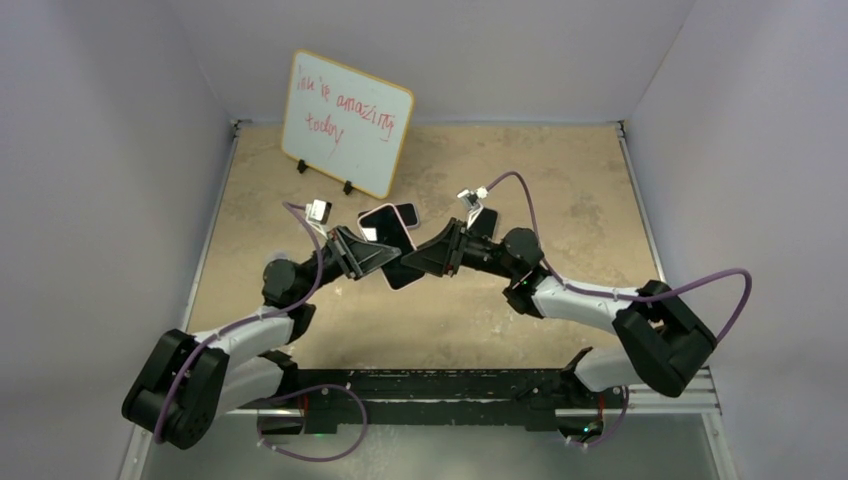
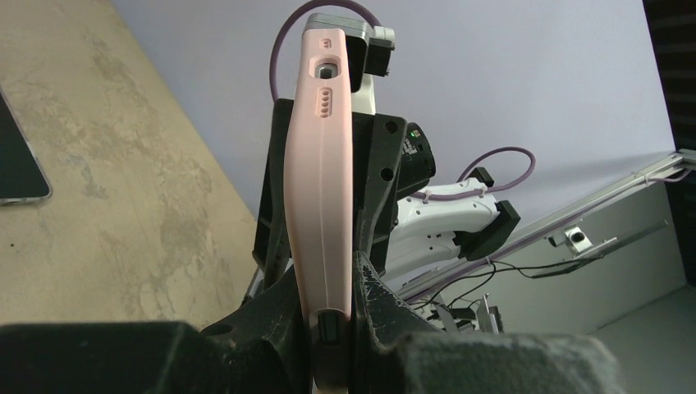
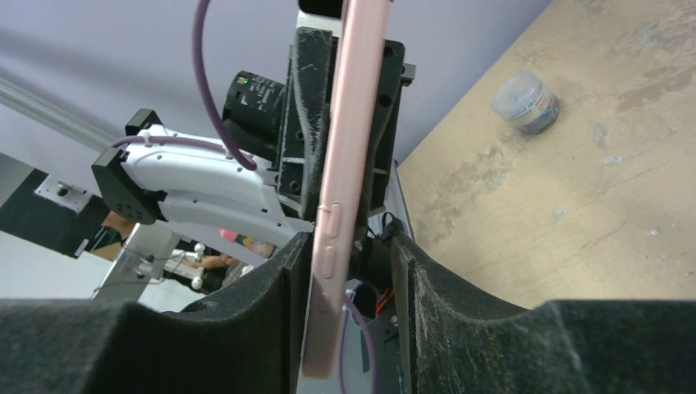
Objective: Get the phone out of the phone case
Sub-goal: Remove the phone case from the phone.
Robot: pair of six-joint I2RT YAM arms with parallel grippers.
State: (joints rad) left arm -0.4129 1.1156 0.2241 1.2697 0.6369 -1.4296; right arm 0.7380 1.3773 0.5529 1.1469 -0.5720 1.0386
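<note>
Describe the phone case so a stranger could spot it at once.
From the whiteboard at the back, come forward to the middle of the table. The phone case is held there, raised, in the left gripper. It is pale pink; the dark phone nearby lies flat.

Holds phone case (image 1: 388, 225) over middle of bench (image 1: 560, 180), in front of whiteboard (image 1: 345, 122) at back left; has jar (image 3: 525, 101) on bench.

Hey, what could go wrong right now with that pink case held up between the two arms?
1. The slim pink silicone phone case is up off the tan table, clamped at one long side only by the left fingers; it might pivot or drop.
2. The right fingers stand loosely either side of it; pulling away could snag it.
</note>
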